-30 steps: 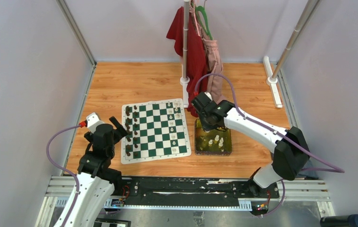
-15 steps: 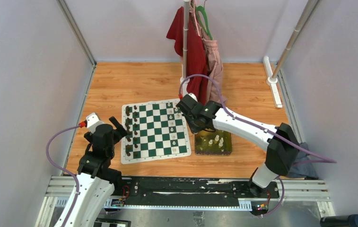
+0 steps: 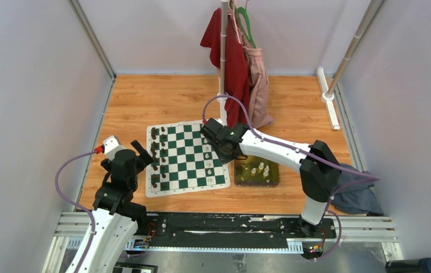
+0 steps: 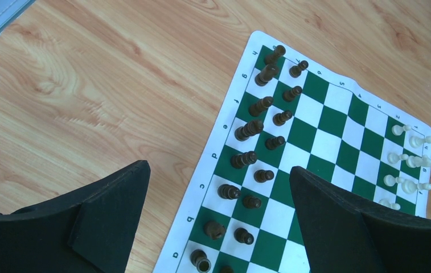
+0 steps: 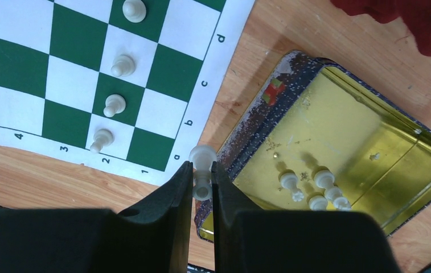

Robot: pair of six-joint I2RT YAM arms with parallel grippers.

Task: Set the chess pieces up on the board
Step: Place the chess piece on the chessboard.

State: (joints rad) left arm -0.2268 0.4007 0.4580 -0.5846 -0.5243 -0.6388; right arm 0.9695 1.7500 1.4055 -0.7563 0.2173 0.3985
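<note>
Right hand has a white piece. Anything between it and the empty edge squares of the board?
Nothing visible. The white piece in the right hand hangs by the corner of the board; the edge squares there are bare. White pawns stand one row further in.

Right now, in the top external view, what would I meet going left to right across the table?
Left gripper → dark brown chessmen → cream chess pieces on the board → yellow-green tray → grey cloth.
</note>
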